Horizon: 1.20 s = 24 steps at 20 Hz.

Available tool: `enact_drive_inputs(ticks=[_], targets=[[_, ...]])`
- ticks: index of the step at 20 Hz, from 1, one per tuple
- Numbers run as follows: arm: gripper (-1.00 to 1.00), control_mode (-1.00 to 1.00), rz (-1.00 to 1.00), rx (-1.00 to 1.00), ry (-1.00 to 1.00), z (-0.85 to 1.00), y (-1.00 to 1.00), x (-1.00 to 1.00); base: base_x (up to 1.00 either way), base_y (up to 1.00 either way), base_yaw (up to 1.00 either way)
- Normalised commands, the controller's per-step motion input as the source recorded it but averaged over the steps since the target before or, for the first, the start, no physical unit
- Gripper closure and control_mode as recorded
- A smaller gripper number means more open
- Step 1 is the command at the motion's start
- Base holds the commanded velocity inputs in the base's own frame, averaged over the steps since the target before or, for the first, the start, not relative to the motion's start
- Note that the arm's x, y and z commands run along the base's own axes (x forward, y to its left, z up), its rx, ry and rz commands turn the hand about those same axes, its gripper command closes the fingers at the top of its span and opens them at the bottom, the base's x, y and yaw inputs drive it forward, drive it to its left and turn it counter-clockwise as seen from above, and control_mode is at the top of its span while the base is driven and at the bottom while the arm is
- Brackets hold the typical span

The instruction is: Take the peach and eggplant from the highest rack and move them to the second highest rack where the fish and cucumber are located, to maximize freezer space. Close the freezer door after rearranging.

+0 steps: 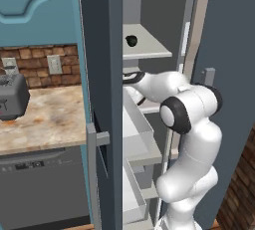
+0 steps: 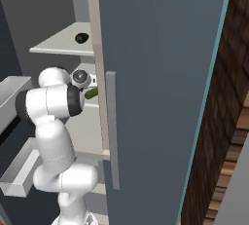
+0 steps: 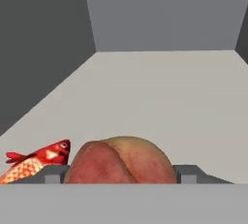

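On smooth grey rack (image 3: 160,97) | gripper (image 3: 121,174) pinching round fuzzy peach (image 3: 121,162) | scaly fish (image 3: 34,162) beside

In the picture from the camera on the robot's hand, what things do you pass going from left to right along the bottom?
fish → left fingertip → peach → right fingertip

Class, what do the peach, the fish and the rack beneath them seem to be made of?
Peach: soft fruit skin, matte red-to-yellow blush with a crease. Fish: glossy-looking orange-red scales, patterned. Rack: smooth, flat pale grey, perhaps plastic or painted metal; no texture tells which.
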Motion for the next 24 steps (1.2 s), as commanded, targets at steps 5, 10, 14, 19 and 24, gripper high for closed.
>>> enact_drive_inputs(ticks=[5,10,14,19,24], targets=[[-1.00,-1.00,-0.07,0.00,0.00,0.00,0.04,0.45,0.00,0.00,0.00],[-1.00,-1.00,-0.04,0.00,0.00,0.00,0.00,0.17,0.00,0.00,0.00],[-1.00,-1.00,-0.01,0.00,-0.04,0.19,0.00,0.00,0.00,0.00,0.00],[-1.00,-1.00,0.00,0.00,-0.15,0.63,-0.05,-0.27,0.00,0.00,0.00],[-1.00,-1.00,0.00,0.03,-0.15,0.67,-0.21,-0.85,0.00,0.00,0.00]])
